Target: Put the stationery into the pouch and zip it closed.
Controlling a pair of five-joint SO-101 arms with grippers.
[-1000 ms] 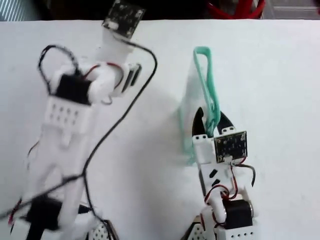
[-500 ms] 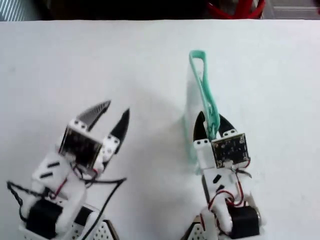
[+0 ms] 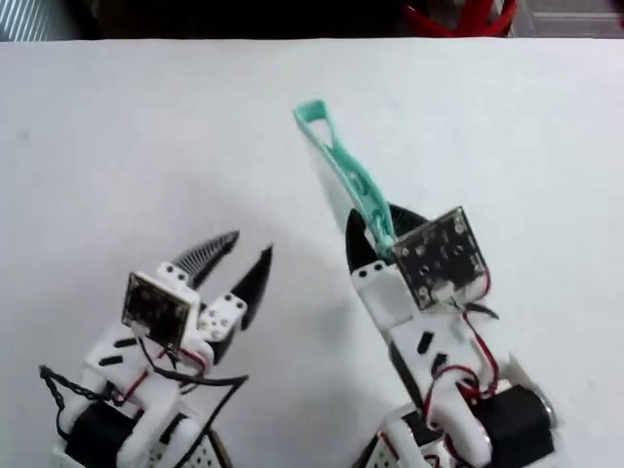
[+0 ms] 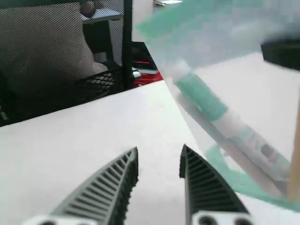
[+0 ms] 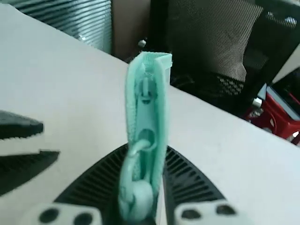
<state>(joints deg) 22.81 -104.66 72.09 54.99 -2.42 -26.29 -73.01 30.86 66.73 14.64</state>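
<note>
My right gripper (image 3: 380, 226) is clamped on the teal zip edge of the clear pouch (image 3: 341, 166). The zip band runs out beyond my fingers and leans toward my left arm's side. The zip slider (image 5: 146, 91) sits on the band near my right gripper's fingers. Through the pouch's clear wall I can see a pen (image 4: 225, 124) with a teal band inside. My left gripper (image 3: 247, 246) is beside the pouch, not touching it, with its fingers spread and nothing between them, over the white table (image 3: 136, 127).
</note>
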